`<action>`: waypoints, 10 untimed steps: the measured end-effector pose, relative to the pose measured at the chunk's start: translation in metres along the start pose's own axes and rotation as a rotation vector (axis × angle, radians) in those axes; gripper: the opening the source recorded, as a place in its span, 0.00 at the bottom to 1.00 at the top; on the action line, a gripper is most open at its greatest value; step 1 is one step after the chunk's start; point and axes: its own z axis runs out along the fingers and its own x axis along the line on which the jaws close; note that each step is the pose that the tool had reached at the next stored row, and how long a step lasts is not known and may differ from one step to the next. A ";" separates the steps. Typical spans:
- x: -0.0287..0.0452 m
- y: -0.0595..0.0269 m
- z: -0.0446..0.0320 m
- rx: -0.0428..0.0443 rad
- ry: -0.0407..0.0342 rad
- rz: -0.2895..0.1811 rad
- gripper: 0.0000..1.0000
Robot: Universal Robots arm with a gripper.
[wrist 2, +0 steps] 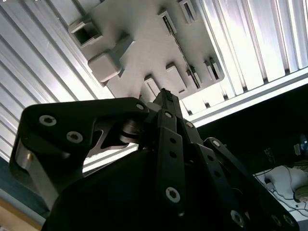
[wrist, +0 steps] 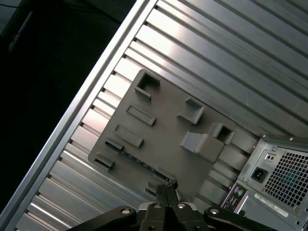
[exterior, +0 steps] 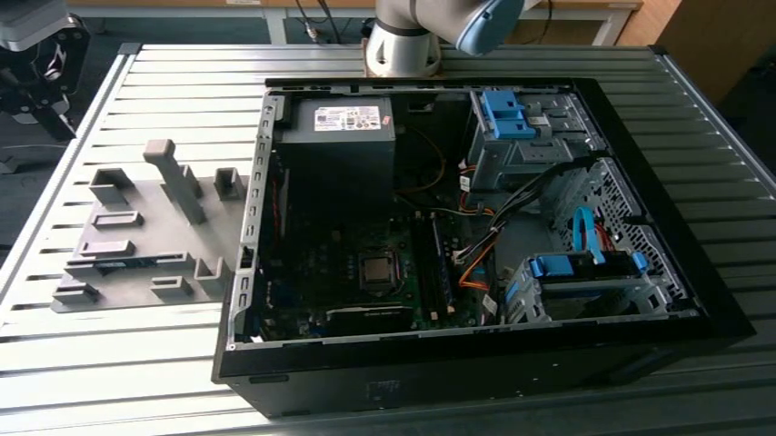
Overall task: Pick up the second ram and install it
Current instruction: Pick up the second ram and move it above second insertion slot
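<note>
Starting nearest, at the gripper [wrist: 168,185] in the first wrist view: pressing its 2 fingers tip to tip, gripping nothing, hanging well above the gray tray [wrist: 163,130] with open air all round. Meeting the gripper [wrist 2: 166,96] again in the second wrist view, closed the same way, its black linkage crowding the foreground and hiding part of the tray [wrist 2: 139,29] behind it.

Finding the ram stick [wrist: 139,158] as a thin dark strip standing on edge in a long slot near 1 border of the tray, apart from the fingertips. Sitting flat on the slatted table [wrist: 216,38], close to its long edge and just beside the computer case [wrist: 269,178], the rear panel and fan grille being cut off by the frame.

Getting from the exterior view the case's open inside: the case [exterior: 485,363] lying side up on the exterior view's right, the tray [exterior: 145,218] on the exterior view's left, bare slats of the table [exterior: 363,64] running free around both. Making out the ram stick [exterior: 122,263] there only as a faint dark line in the tray's long holder.

Looking deeper: power supply [exterior: 337,136], processor socket [exterior: 378,270], 2 blue latches [exterior: 503,113], tangled cables, and memory slots too dark to tell filled from bare. Ending farthest back at the arm's base [exterior: 406,45], being cut off above.
</note>
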 end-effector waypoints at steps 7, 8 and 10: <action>0.0005 0.0001 0.0000 -0.0016 0.0029 -0.064 0.11; 0.0006 0.0002 0.0001 -0.0018 0.0033 -0.075 0.11; 0.0008 0.0003 0.0001 -0.0024 0.0042 -0.097 0.11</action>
